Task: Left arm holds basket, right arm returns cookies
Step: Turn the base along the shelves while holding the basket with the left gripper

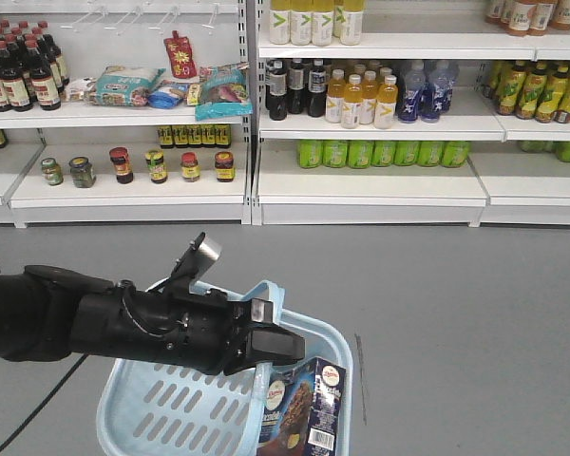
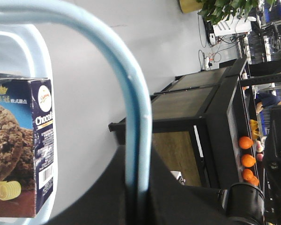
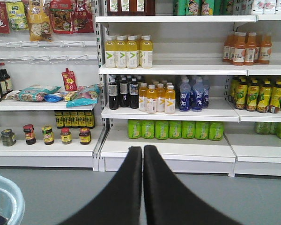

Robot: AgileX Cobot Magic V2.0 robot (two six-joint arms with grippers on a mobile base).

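meanwhile the left arm (image 1: 152,328) reached in from the left edge of the front view, a small silver tab (image 1: 207,249) sticking up near its wrist. the left fingers (image 2: 178,206) were clamped on the thin blue handle (image 2: 131,103) of the basket (image 1: 171,408), and the wrist view showed the handle running straight down between them. the basket hung above the grey floor (image 1: 456,304), with its slotted wall turned to the camera.

the cookies (image 1: 304,413) stood on end inside the basket, close to its right-hand wall. the dark box leaned a little, its barcode panel low and its round white logo high. from the left wrist the cookies (image 2: 18,150) showed the chocolate cookie picture and the "choco" lettering.

the right fingers (image 3: 122,192) were pressed together with nothing between them, pointing at the white shelves (image 3: 168,145). a corner of the basket (image 3: 4,197) showed at the lower left of that view, well apart from them. yellow drink bottles (image 1: 361,100) stood on a middle shelf and small jars (image 1: 157,163) lower to the left.
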